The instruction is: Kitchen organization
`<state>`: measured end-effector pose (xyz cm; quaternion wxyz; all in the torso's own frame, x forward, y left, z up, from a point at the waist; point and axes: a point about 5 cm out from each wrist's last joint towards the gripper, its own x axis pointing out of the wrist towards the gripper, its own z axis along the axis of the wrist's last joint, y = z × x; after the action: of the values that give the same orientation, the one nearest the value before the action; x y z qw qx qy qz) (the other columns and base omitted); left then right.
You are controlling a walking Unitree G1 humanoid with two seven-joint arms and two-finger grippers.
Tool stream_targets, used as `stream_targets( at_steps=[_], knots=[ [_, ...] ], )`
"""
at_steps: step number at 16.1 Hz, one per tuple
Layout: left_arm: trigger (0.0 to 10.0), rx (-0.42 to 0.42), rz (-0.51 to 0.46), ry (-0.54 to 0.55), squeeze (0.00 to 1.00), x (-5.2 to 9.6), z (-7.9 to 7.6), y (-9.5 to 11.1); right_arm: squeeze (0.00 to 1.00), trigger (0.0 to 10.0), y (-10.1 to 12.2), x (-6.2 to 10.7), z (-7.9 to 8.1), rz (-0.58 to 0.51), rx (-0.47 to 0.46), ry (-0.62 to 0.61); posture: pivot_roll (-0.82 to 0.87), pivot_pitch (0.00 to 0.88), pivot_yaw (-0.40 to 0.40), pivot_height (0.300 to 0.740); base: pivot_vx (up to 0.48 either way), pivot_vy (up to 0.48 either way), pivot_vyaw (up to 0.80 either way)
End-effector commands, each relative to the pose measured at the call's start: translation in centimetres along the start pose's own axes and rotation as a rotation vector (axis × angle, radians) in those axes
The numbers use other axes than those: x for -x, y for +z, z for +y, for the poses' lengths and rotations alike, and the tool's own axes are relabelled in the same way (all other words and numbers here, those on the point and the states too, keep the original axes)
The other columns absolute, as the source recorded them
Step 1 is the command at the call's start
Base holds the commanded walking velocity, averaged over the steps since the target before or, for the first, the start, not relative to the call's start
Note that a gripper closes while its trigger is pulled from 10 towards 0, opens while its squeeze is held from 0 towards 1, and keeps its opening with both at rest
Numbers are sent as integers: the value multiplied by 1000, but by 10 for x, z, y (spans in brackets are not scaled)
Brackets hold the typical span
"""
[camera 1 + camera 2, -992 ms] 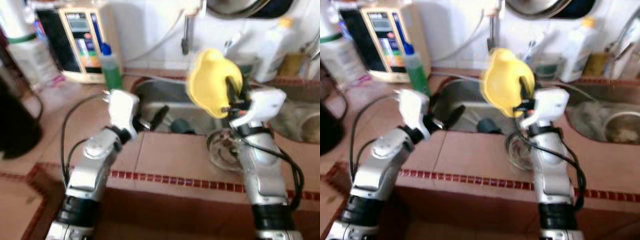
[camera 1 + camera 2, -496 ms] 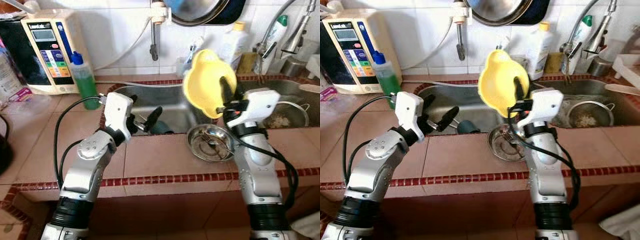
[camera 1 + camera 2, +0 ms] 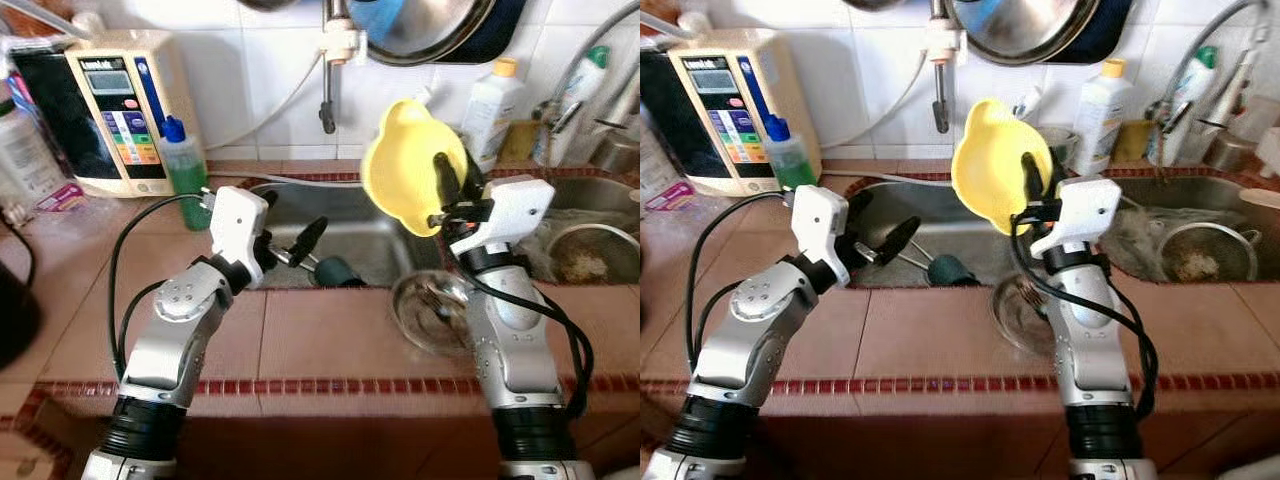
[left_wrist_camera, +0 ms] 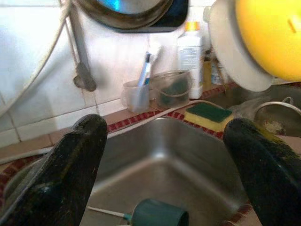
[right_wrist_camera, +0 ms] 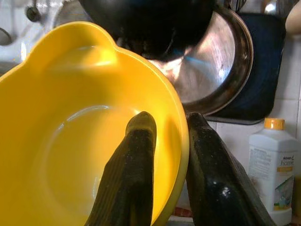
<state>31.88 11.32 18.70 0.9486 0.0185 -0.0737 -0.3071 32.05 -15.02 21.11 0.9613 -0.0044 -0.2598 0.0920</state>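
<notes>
**Yellow bowl held aloft over the sink edge**

The right gripper pinches the rim of one yellow bowl, one finger inside and one outside the wall, holding it tilted on edge above the table. At 6 o'clock below the bowl, one steel dish sits on the tiled front ledge, just beside the right arm.

The left gripper hangs empty with its fingers spread wide, over the near rim of the left sink basin. Inside that basin lies one dark green cup on its side, at 3 o'clock from the gripper, with open basin floor behind it.

At 3 o'clock, a second basin holds one metal strainer. Along the back wall stand one green soap bottle, one white bottle, and one water appliance at 10 o'clock. One sponge rests on the divider between basins.
</notes>
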Motion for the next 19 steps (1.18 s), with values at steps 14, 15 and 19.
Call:
stream_targets(
  at_steps=[14,15,19],
  knots=[
    [10000,-34,69,-144,0,0,-21,10,0,10000,-36,-4,-30,389,-165,-147,-131,0,42,740,25,0,0],
    [10000,-73,105,-200,0,4,-26,7,0,10000,-37,-4,-42,414,-138,-150,-133,0,46,740,0,0,0],
    [10000,-83,119,-324,0,12,-45,11,0,10000,-44,-8,-60,522,-85,-177,-133,32,55,740,0,0,0]
  ],
)
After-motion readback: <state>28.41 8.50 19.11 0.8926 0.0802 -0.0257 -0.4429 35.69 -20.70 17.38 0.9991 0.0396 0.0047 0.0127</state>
